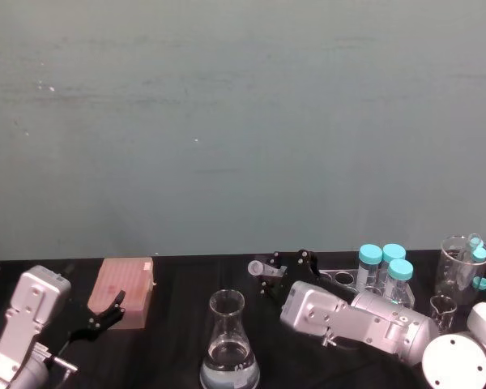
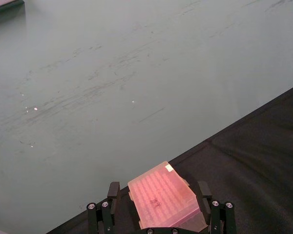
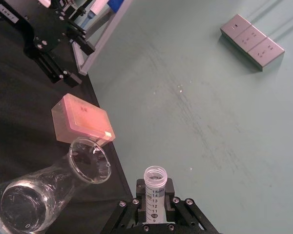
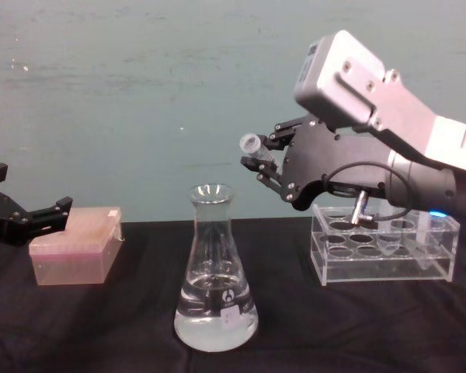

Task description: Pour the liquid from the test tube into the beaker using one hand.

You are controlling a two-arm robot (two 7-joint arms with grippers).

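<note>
The beaker [image 4: 215, 268] is a clear conical flask standing at the middle of the black table, with clear liquid [image 4: 215, 320] in its base. It also shows in the head view, beaker [image 1: 228, 344], and in the right wrist view, beaker [image 3: 49, 187]. My right gripper [image 4: 269, 158] is shut on the test tube [image 4: 252, 144]. The tube is held tilted, above and to the right of the flask's mouth, with its open end pointing up and left. The test tube [image 3: 155, 191] shows printed graduations. I cannot tell whether any liquid is in it. My left gripper [image 4: 33, 220] is open beside the pink box.
A pink tip box [image 4: 75, 253] lies at the left, beyond the left gripper's fingers [image 2: 112, 192]. A clear acrylic rack [image 4: 384, 247] with teal-capped tubes [image 1: 382, 262] stands at the right. Glass beakers [image 1: 460, 266] stand farther right. A green wall runs behind the table.
</note>
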